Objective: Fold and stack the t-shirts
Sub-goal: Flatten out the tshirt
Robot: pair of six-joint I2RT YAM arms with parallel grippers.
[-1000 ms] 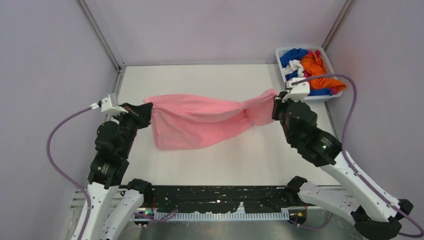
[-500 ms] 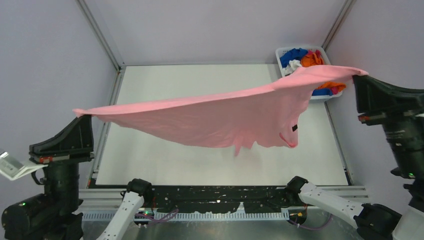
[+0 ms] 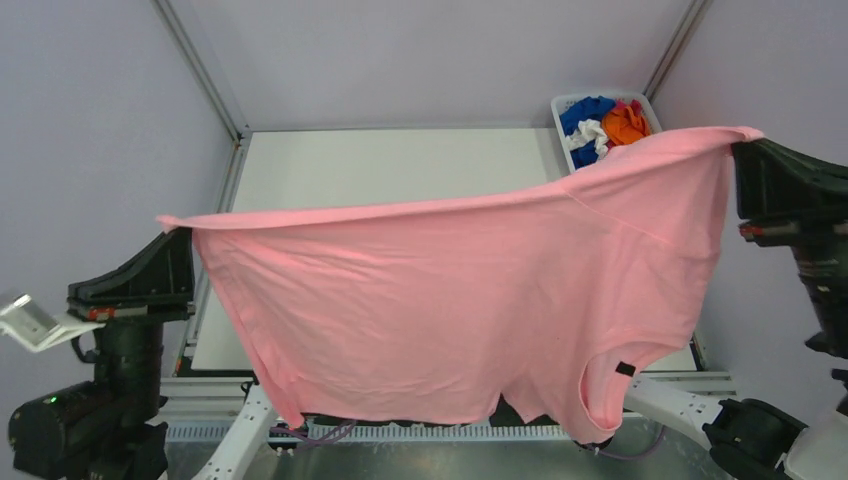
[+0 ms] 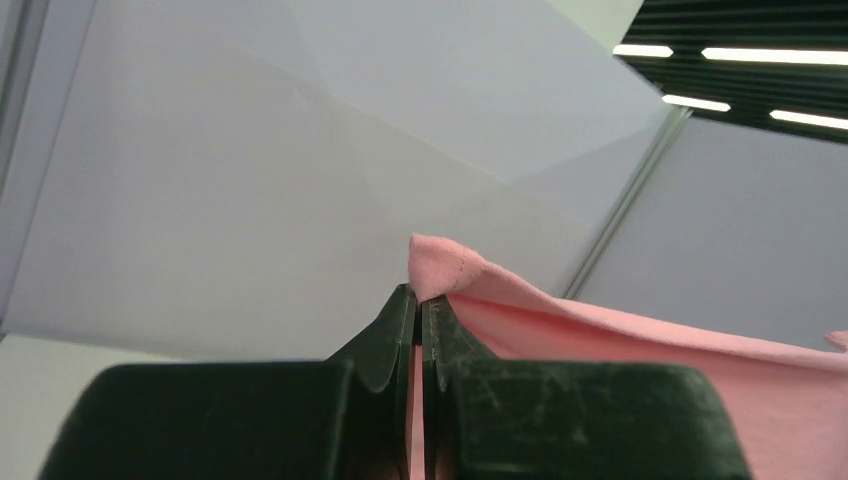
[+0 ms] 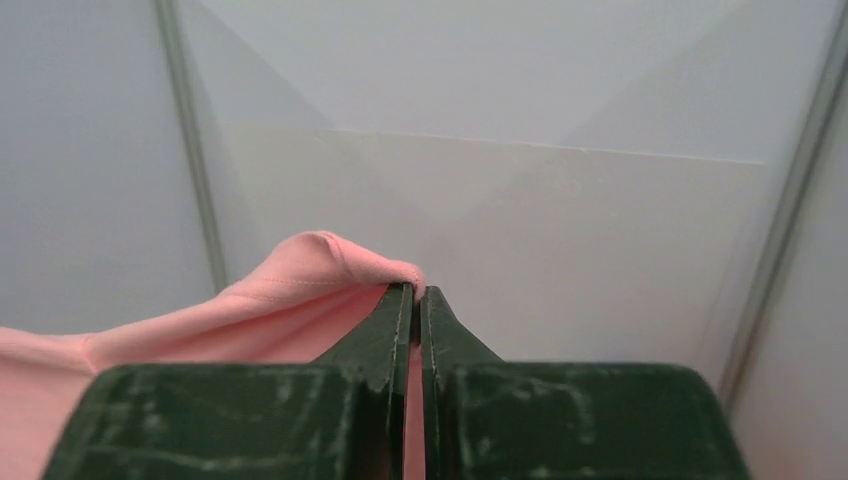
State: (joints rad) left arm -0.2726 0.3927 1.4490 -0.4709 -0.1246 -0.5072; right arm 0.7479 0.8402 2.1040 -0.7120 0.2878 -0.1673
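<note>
Left gripper [image 3: 183,232] raised high at the left, jaws pinched tight on one corner of the light pink t-shirt [image 3: 450,300]; the wrist view shows cloth poking out between the tips [image 4: 418,300]. Shirt hangs spread as a wide sheet above the table [image 3: 400,165], dark neck label [image 3: 625,369] low on its right side. Far right corner: basket [image 3: 560,104] holding blue t-shirt [image 3: 585,108], white t-shirt [image 3: 590,135] and orange t-shirt [image 3: 626,123]. Right gripper [image 3: 738,148] raised higher, clamped on the opposite corner [image 5: 417,295].
</note>
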